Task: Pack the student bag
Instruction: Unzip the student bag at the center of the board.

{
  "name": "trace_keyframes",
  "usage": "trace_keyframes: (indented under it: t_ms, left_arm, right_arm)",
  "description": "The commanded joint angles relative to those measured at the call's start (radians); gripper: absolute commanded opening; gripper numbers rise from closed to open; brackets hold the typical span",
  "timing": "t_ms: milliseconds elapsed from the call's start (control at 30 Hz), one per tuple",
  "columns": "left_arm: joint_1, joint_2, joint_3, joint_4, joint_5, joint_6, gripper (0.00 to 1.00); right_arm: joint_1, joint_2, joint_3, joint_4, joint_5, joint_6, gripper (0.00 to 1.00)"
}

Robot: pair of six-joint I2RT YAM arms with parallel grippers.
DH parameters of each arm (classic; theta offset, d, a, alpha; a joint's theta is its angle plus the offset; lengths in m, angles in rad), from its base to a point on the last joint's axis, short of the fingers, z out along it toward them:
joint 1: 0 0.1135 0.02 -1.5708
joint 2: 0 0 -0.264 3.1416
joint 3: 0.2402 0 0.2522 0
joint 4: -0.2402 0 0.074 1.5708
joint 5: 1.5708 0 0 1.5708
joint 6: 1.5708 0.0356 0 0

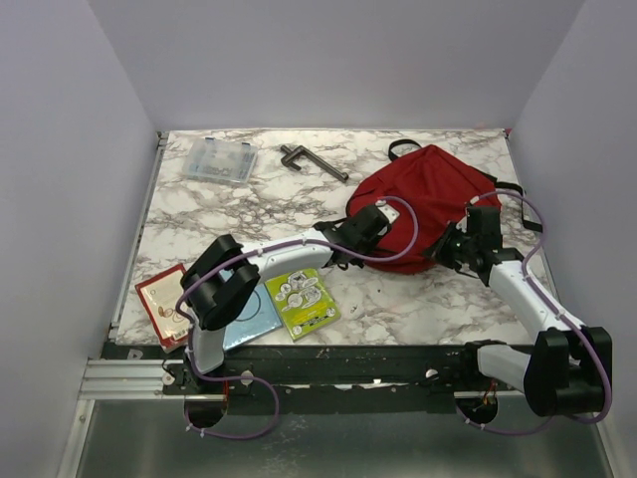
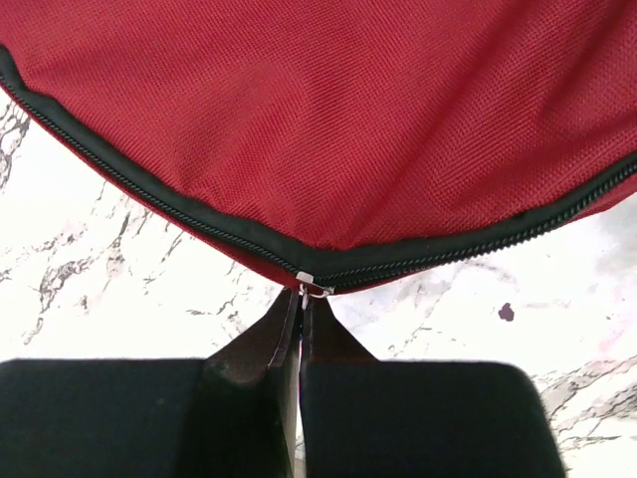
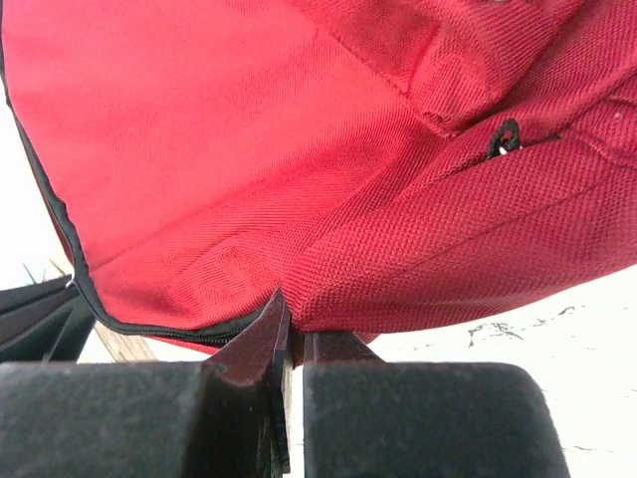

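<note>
Item: student bag (image 1: 428, 199), red fabric with black straps and dark zip, lying flat on the marbled worktop (image 1: 299, 204), with one claw on either side of it. Left claw (image 2: 302, 299): at the bag's left edge, fingers pressed fully together, with the small silver zip pull (image 2: 313, 290) caught at their tips where the black zip track bends along the hem. Right claw (image 3: 292, 317): at the bag's near right edge, likewise closed, its tips pinching a fold of the red cloth just above the worktop. A second zip with a black loop pull (image 3: 506, 137) shows higher on the bag in the right wrist view. Other stock, all placed from the bag: a dark T-shaped metal tool (image 1: 313, 162), near, to its left and slightly farther back; a clear plastic compartment box (image 1: 219, 159), well to its left beyond the tool; a green printed card (image 1: 302, 303), to its near left; a pale blue sheet (image 1: 254, 317), touching the card's left side; a red packet (image 1: 162, 304), farthest to the left, partly under the left arm.
</note>
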Motion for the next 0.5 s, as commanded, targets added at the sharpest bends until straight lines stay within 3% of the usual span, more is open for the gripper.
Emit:
trace_keyframes:
  t_ms: [0, 200, 333, 467]
  left_arm:
    - [0.044, -0.08, -0.071, -0.036, -0.051, -0.1, 0.0]
    - [0.033, -0.163, -0.147, 0.081, 0.295, -0.198, 0.0]
    - [0.033, -0.156, -0.161, 0.22, 0.564, -0.346, 0.0]
    - [0.034, -0.092, -0.165, 0.36, 0.73, -0.497, 0.0]
  right_arm:
    - [-0.028, -0.004, 0.053, -0.013, 0.189, 0.022, 0.01]
    - [0.004, 0.073, 0.186, -0.033, 0.223, -0.083, 0.01]
    - [0.125, 0.152, 0.257, -0.142, 0.303, -0.099, 0.36]
    - [0.149, 0.063, 0.203, -0.181, 0.263, -0.062, 0.5]
